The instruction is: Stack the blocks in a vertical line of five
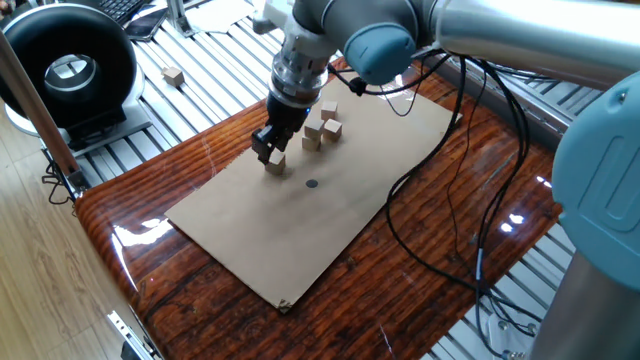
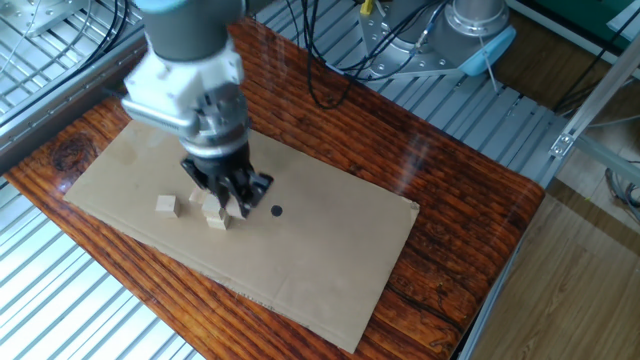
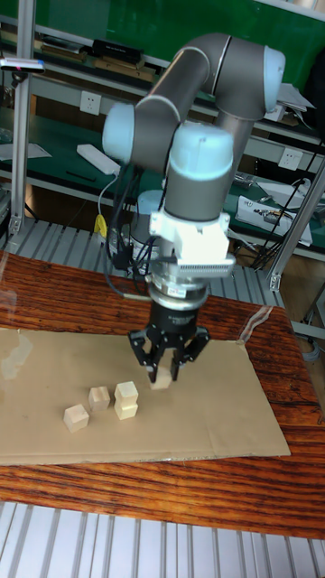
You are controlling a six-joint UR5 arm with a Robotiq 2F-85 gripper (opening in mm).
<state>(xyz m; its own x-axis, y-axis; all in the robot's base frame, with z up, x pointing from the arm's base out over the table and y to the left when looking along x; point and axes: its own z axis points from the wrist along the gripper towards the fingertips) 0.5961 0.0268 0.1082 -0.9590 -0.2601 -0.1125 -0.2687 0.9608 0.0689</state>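
Note:
My gripper (image 3: 162, 377) is shut on one block (image 3: 162, 384), which hangs just above the cardboard sheet (image 3: 217, 406). Left of it, two blocks form a short stack (image 3: 126, 399). Two single blocks (image 3: 98, 397) (image 3: 76, 417) lie further left. In one fixed view the gripper (image 1: 272, 155) holds the block (image 1: 275, 164) left of the stack (image 1: 312, 138), with single blocks (image 1: 333, 128) (image 1: 329, 109) beyond. In the other fixed view the gripper (image 2: 235, 207) hovers right beside the stack (image 2: 216, 217).
A small dark round spot (image 1: 311, 183) marks the cardboard near the gripper. One more wooden cube (image 1: 174, 75) lies off the table on the metal rails. A black round device (image 1: 68, 70) stands at the far left. Cables (image 1: 440, 200) hang across the table's right side.

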